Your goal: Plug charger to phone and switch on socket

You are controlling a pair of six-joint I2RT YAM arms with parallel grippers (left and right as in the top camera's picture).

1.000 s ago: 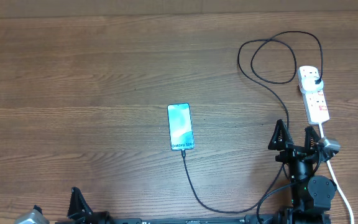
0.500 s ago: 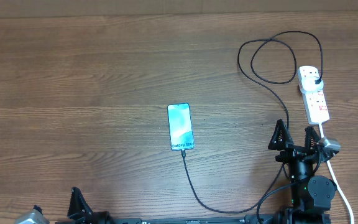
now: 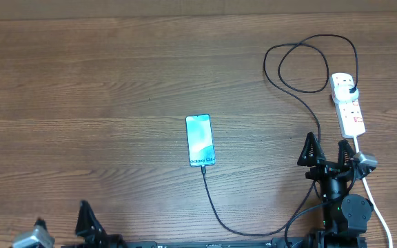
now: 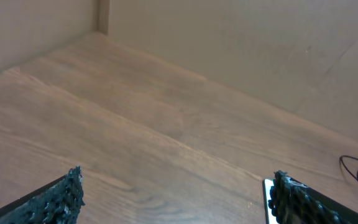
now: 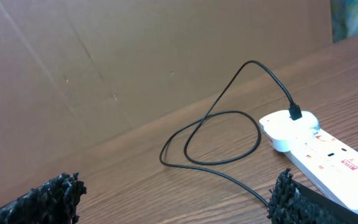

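Note:
The phone (image 3: 200,140) lies face up mid-table, its "Galaxy S24" end toward me. The charger cable (image 3: 216,210) meets that end, curves along the near edge, runs up to a loop (image 3: 302,65) and ends in a black plug (image 3: 351,89) seated in the socket (image 3: 350,110) at the right. My right gripper (image 3: 327,148) is open and empty just below the socket, and the cable passes beside it. In the right wrist view the gripper (image 5: 176,196) faces the socket (image 5: 328,155), plug (image 5: 295,114) and cable (image 5: 222,143). My left gripper (image 3: 60,217) is open and empty at the near left; in its own view (image 4: 179,196) the phone's edge (image 4: 267,199) shows by the right finger.
The socket's thick white cord (image 3: 378,207) runs down past the right arm to the near edge. A brown cardboard wall (image 5: 135,56) stands behind the table. Bare wooden tabletop (image 3: 81,89) spreads to the left and back.
My left gripper has shifted slightly at the near left edge. Phone, cable, socket and right gripper have not moved.

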